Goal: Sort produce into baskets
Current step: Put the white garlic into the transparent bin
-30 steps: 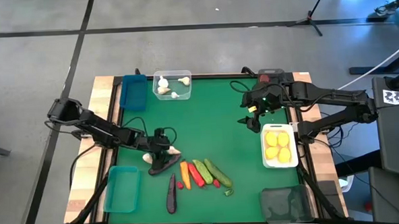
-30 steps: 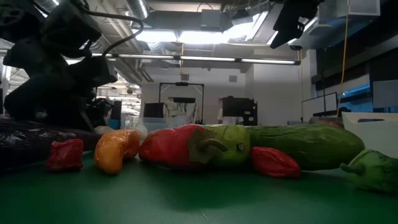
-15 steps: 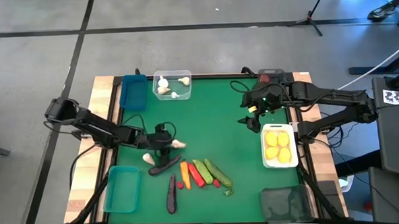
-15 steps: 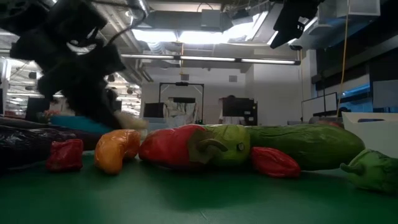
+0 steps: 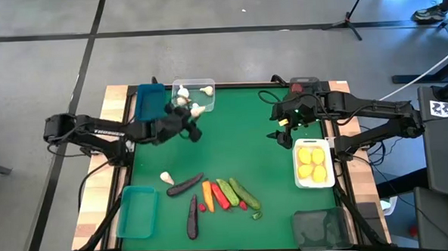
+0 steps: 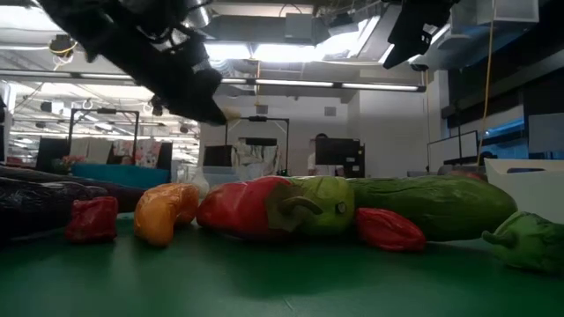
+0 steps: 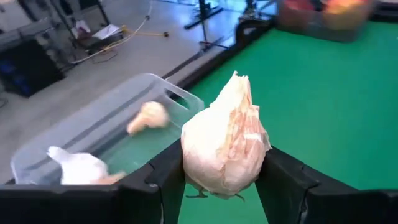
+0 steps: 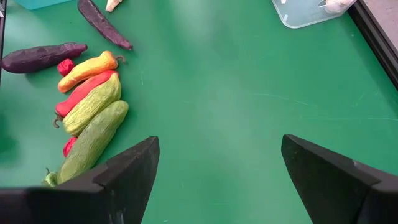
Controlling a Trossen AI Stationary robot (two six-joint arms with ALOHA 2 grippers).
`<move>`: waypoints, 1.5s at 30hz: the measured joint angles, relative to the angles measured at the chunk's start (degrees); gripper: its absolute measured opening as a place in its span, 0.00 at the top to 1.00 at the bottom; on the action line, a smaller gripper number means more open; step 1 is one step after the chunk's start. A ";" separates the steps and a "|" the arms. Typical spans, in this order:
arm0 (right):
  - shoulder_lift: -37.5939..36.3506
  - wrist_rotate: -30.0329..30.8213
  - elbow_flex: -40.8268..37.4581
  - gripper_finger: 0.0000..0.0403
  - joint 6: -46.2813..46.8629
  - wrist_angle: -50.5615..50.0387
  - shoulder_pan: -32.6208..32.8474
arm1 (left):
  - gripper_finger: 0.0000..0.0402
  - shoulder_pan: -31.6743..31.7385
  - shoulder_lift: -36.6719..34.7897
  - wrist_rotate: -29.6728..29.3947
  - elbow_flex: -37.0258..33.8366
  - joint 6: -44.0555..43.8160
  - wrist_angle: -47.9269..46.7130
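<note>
From the left, the teal tray (image 5: pixel 138 212) sits at the near-left corner and the blue tray (image 5: pixel 149 103) at the far-left, both looking bare to me. My left gripper (image 7: pixel 225 186) hangs just beside the near edge of the clear tray (image 5: pixel 204 95), its fingers pinching a garlic bulb (image 7: pixel 224 147) by its flanks with the tip pointing up; I judge it's held there so the bulb can drop in with the garlic already in that tray. One more garlic (image 5: pixel 166 176) lies on the green mat (image 5: pixel 239 132), near the left end of an eggplant (image 5: pixel 185 185). Right of that, the unsorted row lies close together near the front edge: a second eggplant (image 5: pixel 192 217), an orange pepper, a red pepper (image 5: pixel 220 196), two cucumbers (image 5: pixel 236 191), and a few small red pieces among them. Next I'd carry the bulb over the clear tray's inside before letting go, since a release at the rim could send it rolling back onto the mat. Farther right, my right gripper (image 8: pixel 217 180) waits above the mat's far-right part with fingers spread wide and nothing between them, beside the white tray (image 5: pixel 314 165) holding lemons (image 5: pixel 312 165). A smoky tray (image 5: pixel 320 229) sits at the near-right corner.
</note>
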 joint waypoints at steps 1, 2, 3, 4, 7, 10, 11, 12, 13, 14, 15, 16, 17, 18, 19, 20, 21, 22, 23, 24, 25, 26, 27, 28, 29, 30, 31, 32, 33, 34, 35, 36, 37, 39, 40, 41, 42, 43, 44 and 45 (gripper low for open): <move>0.00 0.00 0.00 0.17 -0.02 0.01 0.01 | 0.59 2.15 0.05 1.68 0.38 0.59 0.06; 0.00 0.00 0.00 0.17 -0.04 0.01 0.01 | 0.59 4.27 0.06 2.70 0.63 0.90 0.07; 0.00 0.00 0.00 0.17 -0.09 0.04 -0.01 | 0.59 6.20 0.06 3.16 0.87 1.11 0.14; 0.00 0.00 0.00 0.17 -0.17 0.04 0.01 | 0.58 8.17 0.08 3.33 1.21 1.34 0.16; 0.00 0.00 0.00 0.17 -0.93 0.17 0.01 | 0.58 13.95 0.08 6.93 2.19 1.74 0.38; 0.00 0.00 0.00 0.17 -1.31 0.21 0.01 | 0.56 18.41 0.10 13.74 2.84 1.65 0.38; 0.00 0.00 0.00 0.17 -1.33 0.21 0.01 | 0.56 19.45 0.14 14.93 3.06 1.51 0.38; 0.00 0.00 0.00 0.17 -1.35 0.25 -0.01 | 0.55 20.21 0.34 15.15 3.23 1.56 0.55; 0.00 0.00 0.00 0.17 -1.34 0.35 0.01 | 0.55 20.80 0.60 15.20 3.39 1.92 0.60; 0.00 0.00 0.00 0.17 -1.35 0.42 -0.01 | 0.54 21.32 1.00 15.22 3.51 2.34 0.60; 0.00 0.00 0.00 0.17 -1.35 0.43 0.01 | 0.54 21.71 1.62 15.27 3.75 2.52 0.59; 0.00 0.00 0.00 0.17 -1.38 0.43 0.01 | 0.54 21.99 2.50 15.37 4.01 2.57 0.80; 0.00 0.00 0.00 0.17 -1.41 0.43 0.01 | 0.53 22.07 3.58 15.55 4.12 2.64 1.74; 0.00 0.00 0.00 0.17 -1.43 0.43 0.01 | 0.53 22.07 4.82 15.94 4.13 2.85 2.92; 0.00 0.00 0.00 0.17 -1.43 0.43 -0.01 | 0.53 22.04 6.07 16.28 4.13 3.30 4.08; 0.00 0.00 0.00 0.17 -1.43 0.43 -0.01 | 0.52 22.01 7.40 16.41 4.13 4.00 5.74; 0.00 0.00 0.00 0.17 -1.43 0.43 0.01 | 0.52 22.12 8.65 16.49 4.13 4.29 7.54; 0.00 0.00 0.00 0.17 -1.43 0.41 0.01 | 0.52 22.41 9.91 16.51 4.13 4.39 9.21; 0.00 0.00 0.00 0.17 -1.43 0.41 0.00 | 0.52 22.84 11.00 16.38 4.13 4.32 10.61; 0.00 0.00 0.00 0.17 -1.43 0.41 0.01 | 0.52 23.35 12.05 16.23 4.21 4.22 11.62; 0.00 0.00 0.00 0.17 -1.43 0.39 0.01 | 0.52 23.77 13.08 16.14 4.46 4.06 12.29; 0.00 0.00 0.00 0.17 -1.43 0.39 0.01 | 0.52 24.13 13.94 16.14 4.82 3.98 12.32; 0.00 0.00 0.00 0.17 -1.43 0.37 0.00 | 0.52 24.34 14.67 16.16 5.13 4.11 12.27; 0.00 0.00 0.00 0.17 -1.43 0.33 0.01 | 0.52 24.53 15.26 16.35 5.49 4.82 12.27; 0.00 0.00 0.00 0.17 -1.43 0.30 0.01 | 0.52 24.58 15.63 16.80 5.82 5.79 12.27; 0.00 0.00 0.00 0.17 -1.43 0.30 0.01 | 0.52 24.58 16.00 16.84 6.16 6.71 12.24; 0.00 0.00 0.00 0.17 -1.43 0.30 0.01 | 0.52 24.58 16.27 16.88 6.62 7.24 12.23; 0.00 0.00 0.00 0.17 -1.44 0.30 -0.01 | 0.52 24.58 16.34 16.92 7.01 7.47 11.95; 0.00 0.00 0.00 0.17 -1.43 0.28 0.01 | 0.52 24.40 16.14 17.08 7.37 7.49 11.10; 0.00 0.00 0.00 0.17 -1.43 0.29 -0.01 | 0.52 24.11 15.56 18.01 7.84 7.48 9.32; 0.00 0.00 0.00 0.17 -1.41 0.23 -0.01 | 0.52 23.72 14.66 19.71 8.13 7.65 7.43; 0.00 0.00 0.00 0.17 -1.39 0.06 0.01 | 0.52 23.13 13.62 22.10 8.42 8.35 5.52; 0.00 0.00 0.00 0.17 -1.37 -0.14 0.01 | 0.52 22.39 12.41 25.18 8.64 9.12 3.41; 0.00 0.00 0.00 0.17 -1.37 -0.16 0.01 | 0.52 20.35 9.01 31.26 8.65 10.64 -2.23; 0.00 0.00 0.00 0.17 -1.37 -0.12 0.00 | 0.52 19.09 7.10 34.04 8.65 11.45 -5.56; 0.00 0.00 0.00 0.17 -1.37 -0.12 0.01 | 0.52 17.78 5.00 36.35 8.65 12.14 -9.68; 0.00 -0.01 0.00 0.17 -1.40 -0.12 0.01 | 0.52 16.09 2.91 38.38 8.65 12.92 -13.92; 0.00 0.00 0.00 0.17 -1.45 -0.05 0.01 | 0.52 14.38 0.82 40.16 8.65 13.44 -18.09; 0.00 0.00 0.00 0.17 -1.53 -0.03 0.01 | 0.52 12.46 -1.08 41.32 8.58 13.57 -21.94; 0.00 0.00 0.00 0.17 -1.62 0.01 0.01 | 0.52 10.40 -3.08 41.54 8.33 13.01 -25.27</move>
